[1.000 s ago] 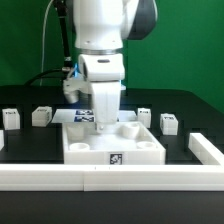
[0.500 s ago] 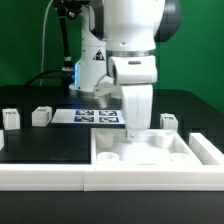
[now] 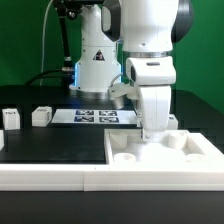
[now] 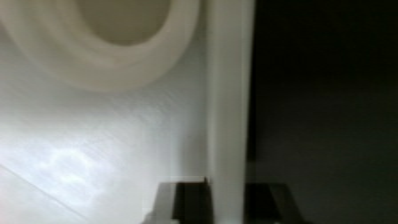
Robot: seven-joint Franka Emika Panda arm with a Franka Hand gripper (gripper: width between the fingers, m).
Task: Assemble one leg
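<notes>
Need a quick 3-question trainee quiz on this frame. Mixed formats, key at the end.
1. How many legs stand to the exterior view's left of the marker board?
2. True or false: the gripper is holding a leg.
3. Where does the square panel lie? A) in the middle of the scene B) at the exterior view's right, by the front rail C) on top of the marker board
Key: 1. Two. 2. False: the wrist view shows the square panel's edge between its fingers. 3. B.
</notes>
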